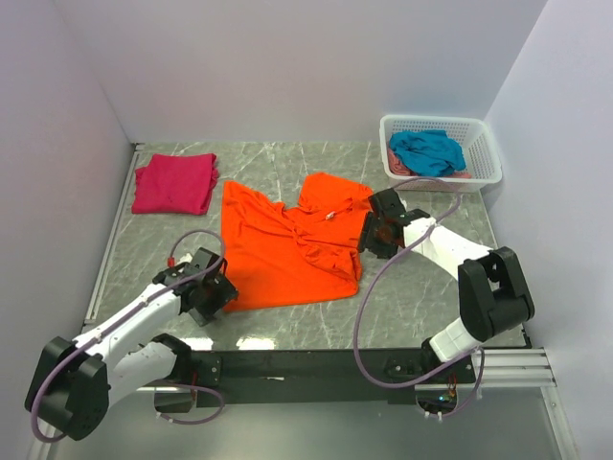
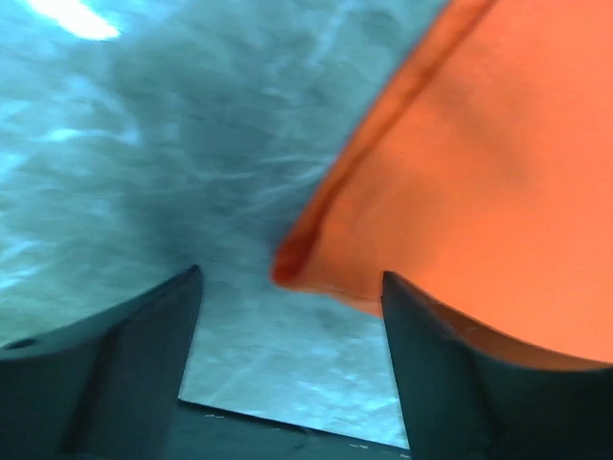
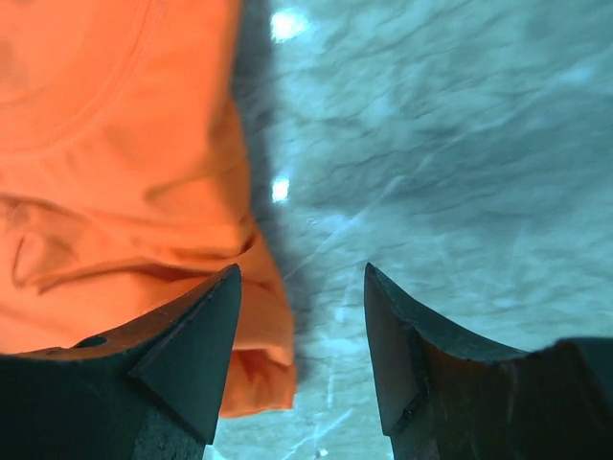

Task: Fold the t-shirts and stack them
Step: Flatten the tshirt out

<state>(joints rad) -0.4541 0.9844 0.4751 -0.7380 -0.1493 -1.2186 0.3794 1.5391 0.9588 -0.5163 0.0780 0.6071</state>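
Note:
The orange t-shirt [image 1: 287, 244] lies spread and rumpled in the middle of the table. My left gripper [image 1: 218, 292] is open and empty just off its near left corner; that corner shows in the left wrist view [image 2: 460, 172] between my fingers [image 2: 124, 335]. My right gripper [image 1: 369, 233] is open and empty at the shirt's right edge; its cloth edge [image 3: 124, 192] lies by the left finger [image 3: 192, 345]. The magenta-pink t-shirt [image 1: 175, 182] lies folded at the far left. The teal-blue t-shirt [image 1: 428, 151] is bunched in the basket.
The white lattice basket [image 1: 484, 168] stands at the far right corner against the wall. White walls enclose the grey marble table [image 1: 412, 297] on three sides. A black rail runs along the near edge with purple cables looping from both arms.

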